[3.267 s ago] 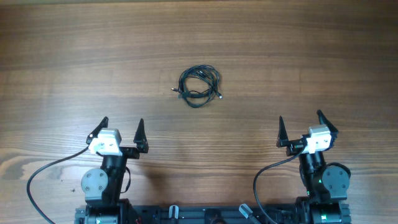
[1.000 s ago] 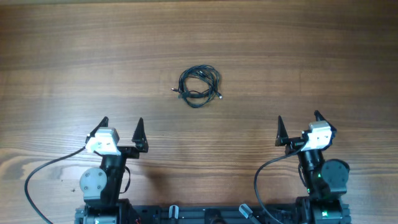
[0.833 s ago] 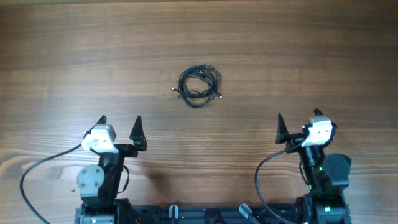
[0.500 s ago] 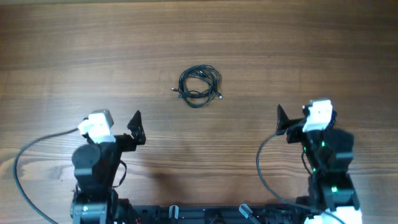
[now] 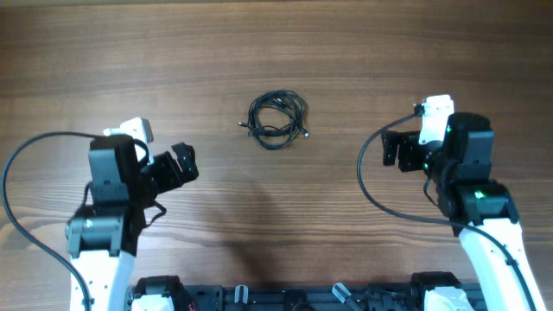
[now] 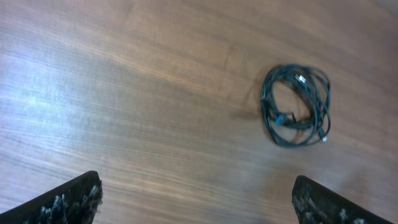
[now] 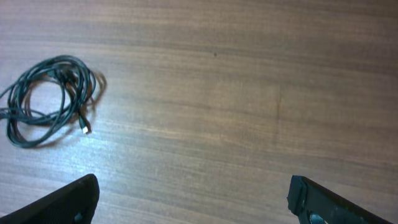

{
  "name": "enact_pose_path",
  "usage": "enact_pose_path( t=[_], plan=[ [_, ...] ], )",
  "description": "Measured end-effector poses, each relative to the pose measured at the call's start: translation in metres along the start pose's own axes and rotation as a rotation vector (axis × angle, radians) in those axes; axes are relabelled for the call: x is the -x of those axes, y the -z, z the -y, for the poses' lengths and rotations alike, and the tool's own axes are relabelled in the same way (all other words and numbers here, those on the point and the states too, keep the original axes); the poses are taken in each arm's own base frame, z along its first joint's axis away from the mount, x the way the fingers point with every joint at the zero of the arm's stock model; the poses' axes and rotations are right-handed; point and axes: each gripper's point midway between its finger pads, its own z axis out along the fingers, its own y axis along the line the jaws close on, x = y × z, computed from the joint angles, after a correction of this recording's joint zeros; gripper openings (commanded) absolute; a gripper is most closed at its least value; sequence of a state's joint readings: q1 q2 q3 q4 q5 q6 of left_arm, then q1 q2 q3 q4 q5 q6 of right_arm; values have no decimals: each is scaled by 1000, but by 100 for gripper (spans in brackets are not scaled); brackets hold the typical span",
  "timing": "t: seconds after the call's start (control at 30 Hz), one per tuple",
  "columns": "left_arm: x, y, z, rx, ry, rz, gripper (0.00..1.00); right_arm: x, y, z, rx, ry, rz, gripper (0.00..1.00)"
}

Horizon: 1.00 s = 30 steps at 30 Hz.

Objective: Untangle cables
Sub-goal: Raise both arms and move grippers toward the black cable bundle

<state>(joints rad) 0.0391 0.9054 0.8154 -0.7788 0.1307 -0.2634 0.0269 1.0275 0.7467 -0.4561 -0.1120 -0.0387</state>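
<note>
Cables: one small, roughly round coil flat on the table, mid-width, no clear long axis. Left gripper: jaws spread wide, empty, with the coil far-right of it. Right gripper: jaws spread wide, empty, with the coil far-left of it. Both are well apart from the coil; the left looks marginally nearer.
</note>
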Motion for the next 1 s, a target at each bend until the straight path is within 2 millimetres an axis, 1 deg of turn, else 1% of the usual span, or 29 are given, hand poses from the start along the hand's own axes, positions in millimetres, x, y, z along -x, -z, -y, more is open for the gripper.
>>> enact_pose_path(
  t=[0.13,0.23,0.47,0.7,0.9,1.0],
  plan=[
    [1,7,6,-12,23,-51,100,4,0,-1,4,-23,5,100],
    [-4,8,7,-18,36,-79,100,5,0,-2,12,-61,11,100],
    [-5,8,9,-28,42,-84,100,23,1,-4,29,-131,83,100],
    [9,7,14,-49,33,-25,100,25,1,-4,34,-151,88,100],
    [28,8,21,-76,21,49,100,22,1,-4,33,-156,77,100],
    [31,8,21,-78,29,61,100,20,1,-4,33,-157,70,100]
  ],
)
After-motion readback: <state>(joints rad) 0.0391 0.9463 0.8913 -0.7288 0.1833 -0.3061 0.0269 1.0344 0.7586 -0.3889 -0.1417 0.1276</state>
